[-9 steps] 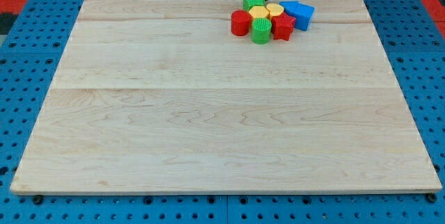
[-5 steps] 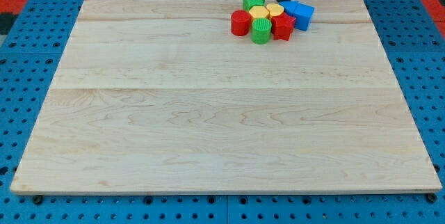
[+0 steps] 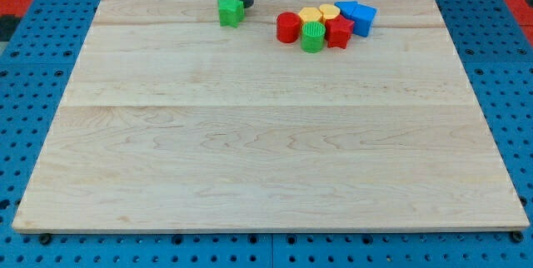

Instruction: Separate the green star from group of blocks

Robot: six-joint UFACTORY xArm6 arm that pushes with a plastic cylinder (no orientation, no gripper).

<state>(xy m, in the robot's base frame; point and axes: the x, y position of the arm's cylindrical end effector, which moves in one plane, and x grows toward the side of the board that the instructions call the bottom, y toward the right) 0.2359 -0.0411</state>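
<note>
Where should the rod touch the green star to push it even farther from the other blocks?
No gripping here, only pushing. Press my tip on the green star's right face, where it already sits, and push toward the view's left, since the cluster, starting with the red cylinder, lies on its right.

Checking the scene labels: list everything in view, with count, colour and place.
Green star: 1, green, top of the board, alone at the view's left of the cluster.
Red blocks: 2, red, a cylinder at the cluster's left, a star-like one at its right.
Yellow blocks: 2, yellow, the cluster's top middle.
Green cylinder: 1, green, the cluster's bottom.
Blue blocks: 2 it seems, blue, the cluster's right.
Board: 1, pale wood, on a blue pegboard.
My tip: 1, dark rod, at the star's right edge.
</note>
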